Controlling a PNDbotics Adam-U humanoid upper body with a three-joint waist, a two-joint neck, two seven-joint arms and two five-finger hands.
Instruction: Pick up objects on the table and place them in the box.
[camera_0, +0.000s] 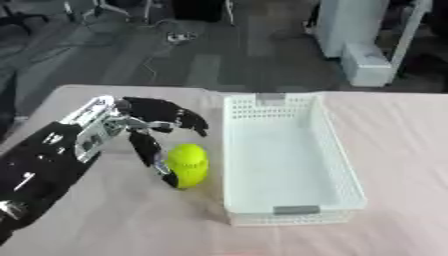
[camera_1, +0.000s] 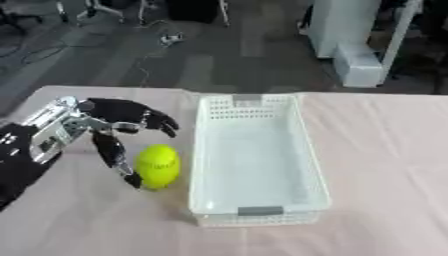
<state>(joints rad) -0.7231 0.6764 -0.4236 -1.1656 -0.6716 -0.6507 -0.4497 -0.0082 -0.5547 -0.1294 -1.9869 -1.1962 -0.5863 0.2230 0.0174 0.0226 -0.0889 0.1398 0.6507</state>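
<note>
A yellow-green ball (camera_0: 189, 163) lies on the pink table (camera_0: 394, 150), just left of the white perforated box (camera_0: 289, 155). My left hand (camera_0: 149, 122) hovers over and beside it, coming in from the left. The thumb (camera_0: 150, 152) reaches down along the object's left side and seems to touch it. The other fingers (camera_0: 188, 120) arch above it, spread and only slightly bent, not closed round it. The box interior holds nothing. My right hand is out of view.
The table's far edge runs behind the box. Beyond it lie a grey floor with cables (camera_0: 175, 37) and white equipment (camera_0: 367, 60). Bare pink tabletop extends right of the box and in front of it.
</note>
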